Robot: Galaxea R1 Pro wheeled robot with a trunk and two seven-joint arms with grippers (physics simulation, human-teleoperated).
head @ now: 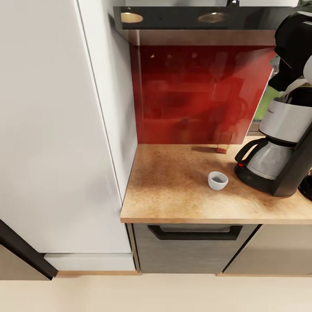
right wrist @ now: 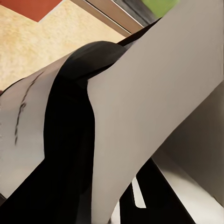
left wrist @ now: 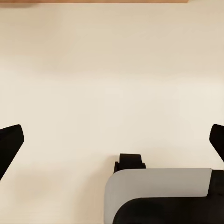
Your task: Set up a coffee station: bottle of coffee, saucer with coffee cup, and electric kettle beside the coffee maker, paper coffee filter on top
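The coffee maker (head: 281,147) stands at the right of the kitchen countertop (head: 173,190), its silver carafe's black handle turned left. Left of it, apart from it, the small white coffee cup (head: 217,180) sits upright on the bare wood. The black kitchen shelf (head: 195,19) with round lights runs overhead. My right arm (head: 294,43) hangs just over the coffee maker's top; its wrist view is pressed against pale and black surfaces (right wrist: 140,116), and the fingers cannot be made out. My left gripper (left wrist: 112,140) is open over the pale floor, with black fingertips (left wrist: 9,142) at the frame's sides.
A red glossy backsplash (head: 195,91) backs the counter, with a small brown object (head: 222,148) at its foot. A tall white cabinet (head: 52,130) closes the left side. A grey drawer front with a black handle (head: 195,233) sits below. A dark object (head: 307,187) peeks in beside the coffee maker.
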